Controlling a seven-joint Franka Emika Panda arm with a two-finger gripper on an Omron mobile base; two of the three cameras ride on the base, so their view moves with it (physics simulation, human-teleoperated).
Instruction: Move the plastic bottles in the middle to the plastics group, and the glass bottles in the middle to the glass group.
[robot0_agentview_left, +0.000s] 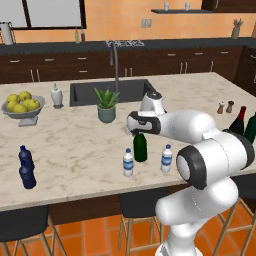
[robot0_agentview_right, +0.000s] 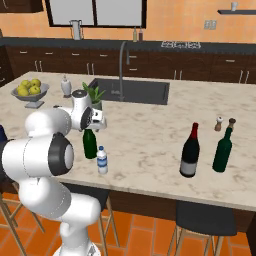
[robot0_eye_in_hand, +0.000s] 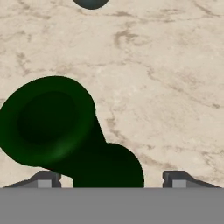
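The dark green wine bottle (robot0_agentview_left: 140, 148) (robot0_agentview_right: 90, 144) stands mid-counter, its neck hidden by my hand. My gripper (robot0_agentview_left: 136, 132) (robot0_agentview_right: 90, 129) (robot0_eye_in_hand: 109, 179) hovers right over it, open; in the hand view the bottle's mouth (robot0_eye_in_hand: 48, 122) sits ahead of the left fingertip, left of centre. Two clear water bottles (robot0_agentview_left: 128, 162) (robot0_agentview_left: 167, 159) flank the wine bottle; one water bottle (robot0_agentview_right: 102, 160) also appears in the right base view. Two navy bottles (robot0_agentview_left: 25, 156) (robot0_agentview_left: 27, 175) stand at the counter's left. The near-black red-topped bottle (robot0_agentview_right: 190, 150) (robot0_agentview_left: 239, 121) and a green bottle (robot0_agentview_right: 222, 150) (robot0_agentview_left: 251, 128) stand at the right.
A potted plant (robot0_agentview_left: 106, 105) stands just behind the hand, before the sink (robot0_agentview_left: 110, 91). A bowl of lemons (robot0_agentview_left: 22, 106) and a white dispenser (robot0_agentview_left: 57, 95) sit far left. Two pepper shakers (robot0_agentview_left: 225, 107) are behind the wine bottles. Stools stand under the counter's front edge.
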